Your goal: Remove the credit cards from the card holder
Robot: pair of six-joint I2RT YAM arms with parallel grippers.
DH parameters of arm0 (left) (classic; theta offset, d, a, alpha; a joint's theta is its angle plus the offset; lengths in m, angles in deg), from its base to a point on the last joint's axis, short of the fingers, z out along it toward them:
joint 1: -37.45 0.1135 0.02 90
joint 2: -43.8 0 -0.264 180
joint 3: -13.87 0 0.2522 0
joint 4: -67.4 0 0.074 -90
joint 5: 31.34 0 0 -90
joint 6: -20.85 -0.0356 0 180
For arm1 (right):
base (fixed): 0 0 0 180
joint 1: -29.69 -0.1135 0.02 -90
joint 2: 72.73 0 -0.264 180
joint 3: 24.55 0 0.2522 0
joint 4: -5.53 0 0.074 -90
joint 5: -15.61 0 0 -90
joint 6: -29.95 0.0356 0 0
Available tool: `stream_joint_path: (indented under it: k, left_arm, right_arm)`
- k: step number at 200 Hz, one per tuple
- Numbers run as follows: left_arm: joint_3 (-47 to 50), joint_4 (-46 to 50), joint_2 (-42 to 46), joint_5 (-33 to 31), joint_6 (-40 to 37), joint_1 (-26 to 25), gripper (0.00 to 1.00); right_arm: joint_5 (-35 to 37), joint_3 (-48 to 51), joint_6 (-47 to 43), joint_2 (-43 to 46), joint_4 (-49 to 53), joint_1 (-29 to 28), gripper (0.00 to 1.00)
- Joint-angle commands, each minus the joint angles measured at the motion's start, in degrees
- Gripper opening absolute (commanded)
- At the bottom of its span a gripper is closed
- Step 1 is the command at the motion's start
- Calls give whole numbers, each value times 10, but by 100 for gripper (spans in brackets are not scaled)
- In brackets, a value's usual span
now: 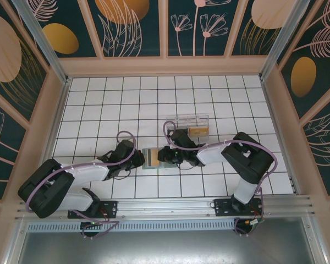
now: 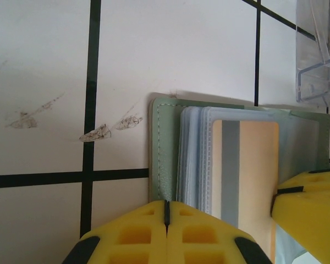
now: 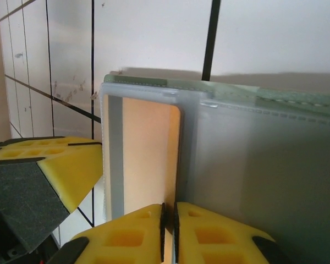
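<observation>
"Top external view: where do we find the card holder?"
"On the counter, near the centre, with the clear box at 1 o'clock from it. The left jaws stand at its 9 o'clock, the right jaws at 3 o'clock."
"And the jaws?"
"We see the left jaws closed together at the card holder's edge. The right jaws are narrow, pinching the peach credit card."
</observation>
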Motion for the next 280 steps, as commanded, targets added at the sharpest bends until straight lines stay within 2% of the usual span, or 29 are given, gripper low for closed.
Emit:
stream_joint_path:
  k: [1, 18, 74, 101, 172, 228, 280]
  left_arm:
    - [9, -2, -9, 16, 2, 1, 0]
    - [7, -1, -7, 18, 2, 1, 0]
    - [-15, 46, 36, -5, -10, 1, 0]
    - [-23, 35, 48, 5, -13, 1, 0]
    - [-34, -8, -16, 40, -15, 0, 0]
    - [-22, 32, -29, 3, -4, 1, 0]
    - [-17, 40, -16, -3, -4, 0, 0]
  right_arm:
    - [-23, 10, 10, -5, -47, 5, 7]
    - [-26, 14, 14, -5, -52, 8, 0]
    - [-20, 20, 13, 1, -45, 11, 0]
    - [-20, 18, 12, 0, -41, 11, 0]
    - [-20, 23, 14, 1, -43, 11, 0]
    - [-15, 44, 15, 14, -45, 21, 0]
    - [-14, 49, 14, 26, -43, 28, 0]
